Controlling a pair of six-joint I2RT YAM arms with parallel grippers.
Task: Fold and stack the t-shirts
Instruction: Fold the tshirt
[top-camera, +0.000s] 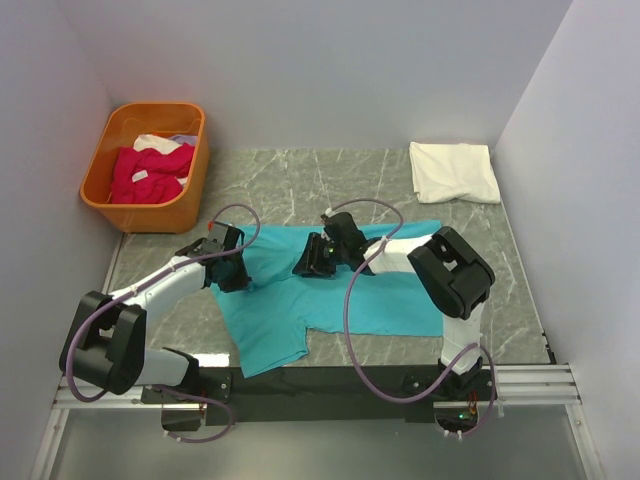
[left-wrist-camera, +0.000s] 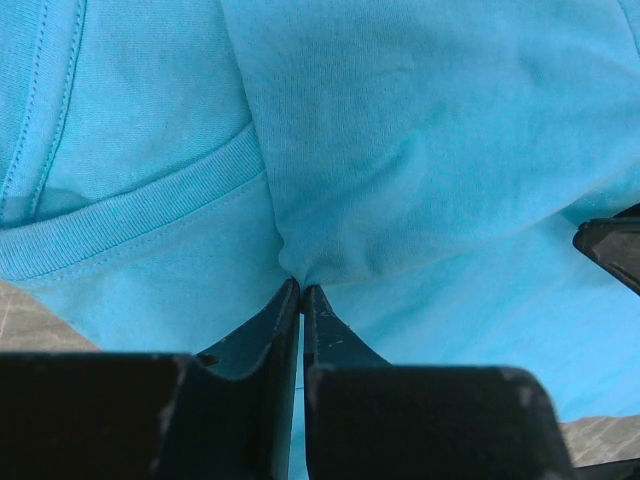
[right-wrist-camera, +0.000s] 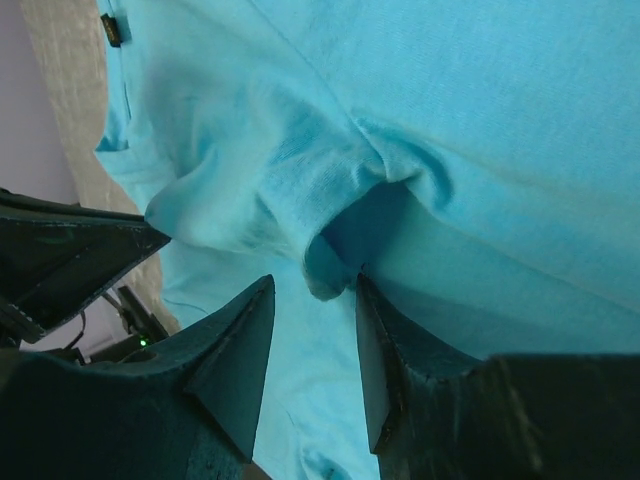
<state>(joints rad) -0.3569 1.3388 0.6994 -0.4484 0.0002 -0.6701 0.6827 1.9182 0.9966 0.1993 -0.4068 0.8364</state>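
Note:
A turquoise-teal t-shirt (top-camera: 385, 295) lies spread on the marble table, one sleeve hanging toward the front edge. My left gripper (top-camera: 238, 272) sits at the shirt's left edge. In its wrist view the jaws (left-wrist-camera: 300, 290) are pressed together, and a pucker of teal cloth (left-wrist-camera: 400, 150) is pinched at their tips, next to the ribbed collar (left-wrist-camera: 140, 215). My right gripper (top-camera: 306, 262) is over the shirt's upper middle and stands open (right-wrist-camera: 315, 290). A raised fold of teal cloth (right-wrist-camera: 300, 190) rests just ahead of its tips. The dark neck label (right-wrist-camera: 112, 30) shows at the top left. A folded white t-shirt (top-camera: 453, 172) lies at the back right.
An orange plastic basket (top-camera: 196, 165) stands at the back left and holds magenta-pink t-shirts (top-camera: 150, 172) with some white cloth. Grey walls close in on the left, back and right. The two grippers are close together, and the left one's finger (right-wrist-camera: 70, 250) shows in the right wrist view.

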